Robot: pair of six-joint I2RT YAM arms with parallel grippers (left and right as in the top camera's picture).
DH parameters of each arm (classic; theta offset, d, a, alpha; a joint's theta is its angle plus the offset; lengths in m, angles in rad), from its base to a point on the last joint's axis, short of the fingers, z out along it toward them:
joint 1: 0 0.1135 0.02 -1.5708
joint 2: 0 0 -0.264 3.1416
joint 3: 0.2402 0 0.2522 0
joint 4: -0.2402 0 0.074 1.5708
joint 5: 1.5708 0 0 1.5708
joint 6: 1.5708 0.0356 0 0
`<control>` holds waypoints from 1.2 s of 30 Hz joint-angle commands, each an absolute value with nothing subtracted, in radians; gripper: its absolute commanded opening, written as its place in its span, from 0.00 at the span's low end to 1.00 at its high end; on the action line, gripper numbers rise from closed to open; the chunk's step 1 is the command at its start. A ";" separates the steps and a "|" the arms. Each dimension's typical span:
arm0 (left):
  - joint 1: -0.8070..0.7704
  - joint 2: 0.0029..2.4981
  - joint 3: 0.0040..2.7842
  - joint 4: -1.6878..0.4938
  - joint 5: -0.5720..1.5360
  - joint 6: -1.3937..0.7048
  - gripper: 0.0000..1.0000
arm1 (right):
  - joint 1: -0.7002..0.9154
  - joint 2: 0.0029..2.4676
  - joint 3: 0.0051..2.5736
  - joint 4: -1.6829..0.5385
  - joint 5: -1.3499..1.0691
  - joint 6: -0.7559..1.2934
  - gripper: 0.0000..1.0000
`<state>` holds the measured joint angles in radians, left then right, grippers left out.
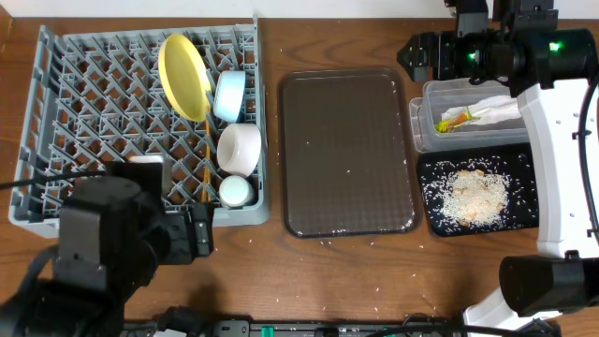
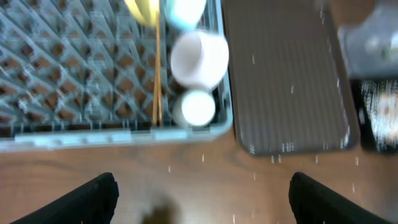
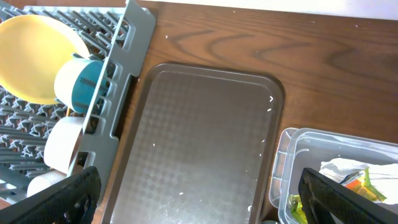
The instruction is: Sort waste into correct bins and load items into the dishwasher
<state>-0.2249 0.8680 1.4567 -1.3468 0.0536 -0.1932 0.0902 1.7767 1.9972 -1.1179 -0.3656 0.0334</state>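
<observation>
Wooden table [image 1: 271,281], dead center: rice grains [image 3: 272,99] on the brown tray [image 1: 337,122] are tiny, unpinchable; grab its stiff rim. The left gripper [image 2: 202,186] and right gripper [image 3: 199,180] gape empty.

Your left arm [image 1: 103,234] is black all over, built from boxy housings with a rounded joint cap, and a thin black cable [image 1: 28,183] trails off beside it. Your right arm [image 1: 562,159] has a long smooth white shell between black joint blocks, one carrying a lit green lamp [image 1: 559,44]. Your left gripper [image 2: 202,196] and right gripper [image 3: 205,196] both show matte black, wedge-shaped fingers with softly rounded edges.
</observation>
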 commanded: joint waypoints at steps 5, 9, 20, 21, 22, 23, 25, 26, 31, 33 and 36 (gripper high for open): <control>-0.105 0.656 1.193 -1.037 0.038 -0.080 0.90 | 0.099 1.775 2.008 -1.119 -0.363 0.036 0.99; -0.019 0.553 1.024 -0.878 0.048 -0.004 0.90 | 0.099 1.775 2.008 -1.119 -0.363 0.036 0.99; 0.145 0.270 0.533 -0.374 0.199 0.142 0.91 | 0.099 1.775 2.008 -1.119 -0.363 0.036 0.99; 0.152 0.257 0.497 -0.332 0.199 0.142 0.91 | 0.099 1.775 2.008 -1.119 -0.363 0.036 0.99; 0.160 0.244 0.454 -0.282 0.199 0.142 0.91 | 0.099 1.775 2.008 -1.119 -0.363 0.036 0.99; 0.167 0.233 0.410 -0.233 0.199 0.142 0.91 | 0.099 1.775 2.008 -1.119 -0.363 0.036 0.99; 0.177 0.214 0.331 -0.144 0.199 0.142 0.91 | 0.099 1.775 2.008 -1.119 -0.363 0.036 0.99; 0.180 0.205 0.294 -0.105 0.199 0.142 0.91 | 0.099 1.775 2.008 -1.119 -0.363 0.036 0.99; 0.180 0.147 0.153 0.004 0.199 0.142 0.91 | 0.099 1.775 2.008 -1.119 -0.363 0.036 0.99; 0.180 0.114 0.115 0.017 0.198 0.142 0.91 | 0.099 1.775 2.008 -1.119 -0.363 0.036 0.99; 0.180 0.068 0.078 0.017 0.198 0.143 0.91 | 0.099 1.775 2.008 -1.119 -0.363 0.036 0.99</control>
<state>0.1749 0.1074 0.0971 0.0055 0.1856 0.1322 0.0902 1.7767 1.9972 -1.1179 -0.3653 0.0338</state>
